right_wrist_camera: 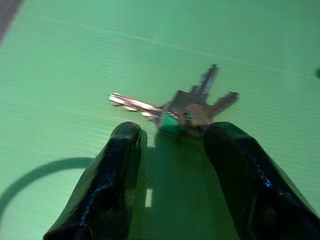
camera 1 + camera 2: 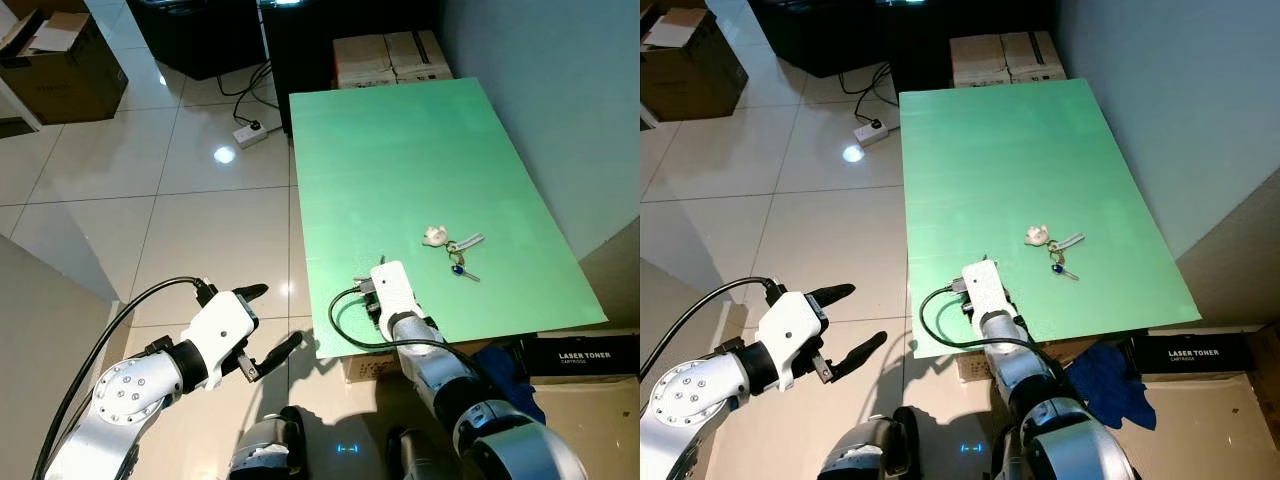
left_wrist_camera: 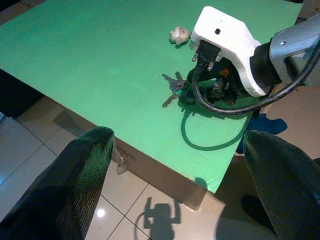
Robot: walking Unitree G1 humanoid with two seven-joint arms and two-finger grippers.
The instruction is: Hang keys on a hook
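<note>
Presently: right gripper (image 1: 172, 137) — fingers apart, pointing at keys (image 1: 187, 111) on green table (image 2: 400, 170); left gripper (image 2: 270, 322) — open, well aside.

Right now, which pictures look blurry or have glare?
Right wrist view: the keys are blurred and the right hand looks soft. Left eye view: a bright glare spot on the floor tiles. Left wrist view: sharp, with the cable casting a shadow on the green table.

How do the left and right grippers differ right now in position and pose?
The left gripper hangs over the floor tiles beside the table; the right gripper is over the green table. The left's fingers are near nothing; the right's fingers point at the keys, just off their tips. Both are open and empty.
</note>
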